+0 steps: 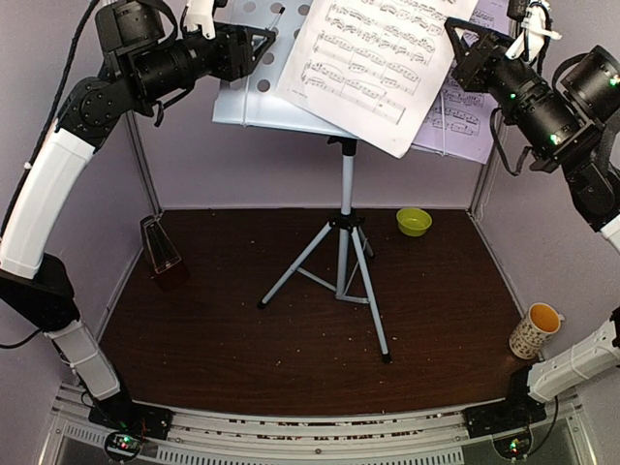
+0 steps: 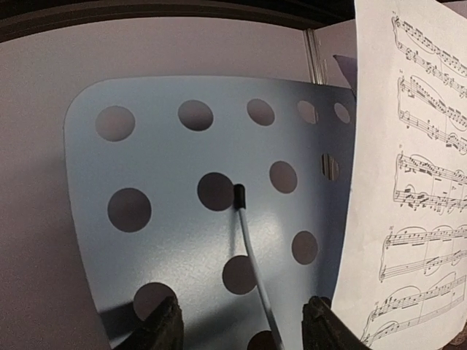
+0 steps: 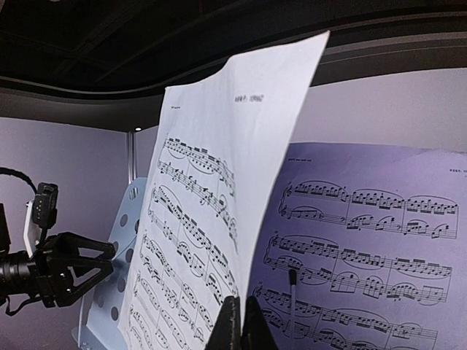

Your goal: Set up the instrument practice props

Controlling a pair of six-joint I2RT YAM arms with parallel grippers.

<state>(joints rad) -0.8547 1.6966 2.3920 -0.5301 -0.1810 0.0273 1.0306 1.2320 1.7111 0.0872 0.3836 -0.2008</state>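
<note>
On the counter (image 1: 291,339), the tripod (image 1: 344,262) stands at the centre and carries the music stand (image 1: 242,102) on top. From the tripod, the metronome (image 1: 160,244) sits at 9 o'clock by the side wall. The bowl (image 1: 414,221) lies at 2 o'clock near the back wall, and the cup (image 1: 536,330) at 4 o'clock by the counter's edge. The front sheet (image 1: 373,58) lies tilted across the stand and overlaps the rear sheet (image 1: 465,116), which is at its 3 o'clock. The left hand (image 1: 263,44) is at the stand's 9 o'clock side. The right hand (image 1: 455,41) pinches the front sheet's 3 o'clock edge.
</note>
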